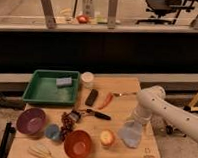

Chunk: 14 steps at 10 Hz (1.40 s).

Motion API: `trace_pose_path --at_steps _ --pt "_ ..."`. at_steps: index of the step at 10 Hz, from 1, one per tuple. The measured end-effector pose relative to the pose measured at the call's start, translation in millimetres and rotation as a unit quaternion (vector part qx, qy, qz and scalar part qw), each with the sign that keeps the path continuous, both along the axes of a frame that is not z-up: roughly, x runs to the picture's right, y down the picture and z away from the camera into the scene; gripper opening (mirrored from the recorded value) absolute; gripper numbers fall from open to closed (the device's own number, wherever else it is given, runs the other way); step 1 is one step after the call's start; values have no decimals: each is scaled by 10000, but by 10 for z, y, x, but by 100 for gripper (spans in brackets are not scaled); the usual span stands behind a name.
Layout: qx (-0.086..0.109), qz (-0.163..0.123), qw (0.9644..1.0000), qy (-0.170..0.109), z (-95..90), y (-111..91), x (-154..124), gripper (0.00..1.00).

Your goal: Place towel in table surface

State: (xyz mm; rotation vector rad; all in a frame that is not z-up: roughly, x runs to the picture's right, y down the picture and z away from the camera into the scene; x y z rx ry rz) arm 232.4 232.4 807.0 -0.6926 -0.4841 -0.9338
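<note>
Camera view shows the towel [130, 134] directly beneath the pincer [136, 121], bunched at the top where the white arm ends and widening downward, so its long axis runs roughly up and down with a slight lean to the left. Its lower edge seems to rest on the desk [122, 109] near the front right corner. Whether the pincer is clamped on the cloth or has let go, I cannot tell. The small yellow-red apple [107, 138] sits just beside the towel, and the orange bowl [78, 144] lies further left. Bare wood lies beneath and to the right, so a release there looks safe.
</note>
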Motion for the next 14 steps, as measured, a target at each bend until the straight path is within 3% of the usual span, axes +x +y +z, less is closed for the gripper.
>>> trace_pose_path --at_steps 8,14 --pt "102 17 9999 8 -25 -183 125 80" --pt "103 17 9999 8 -24 -182 125 80"
